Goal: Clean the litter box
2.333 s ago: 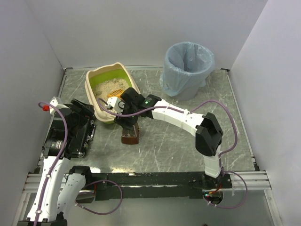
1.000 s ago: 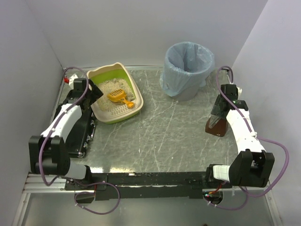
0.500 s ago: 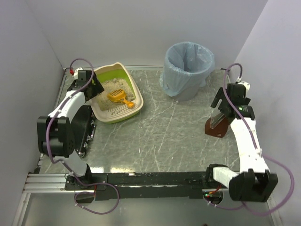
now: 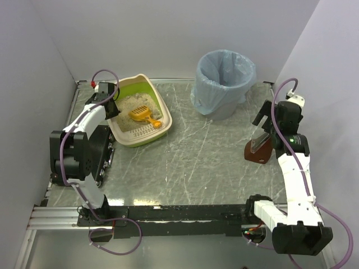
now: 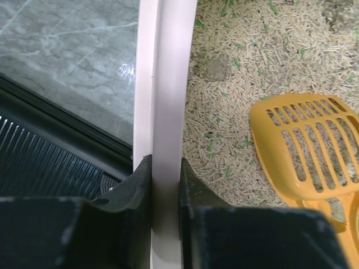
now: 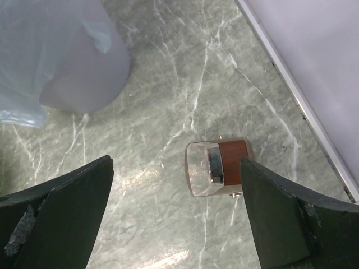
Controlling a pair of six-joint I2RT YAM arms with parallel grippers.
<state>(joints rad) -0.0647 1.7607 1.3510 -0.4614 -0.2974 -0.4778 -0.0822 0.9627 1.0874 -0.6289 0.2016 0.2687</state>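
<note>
I am watching the litter box (image 4: 130,88) sitting at the far left of the worktop (image 4: 213,162), with the scoop (image 4: 143,116) lying on its litter. The left end effector (image 5: 165,185) is clamping the box's cream rim, one finger on each side. The right end effector (image 6: 176,168) is hanging wide open, gripping nothing, above a brown stand (image 6: 233,154) near the bin (image 4: 224,78).
</note>
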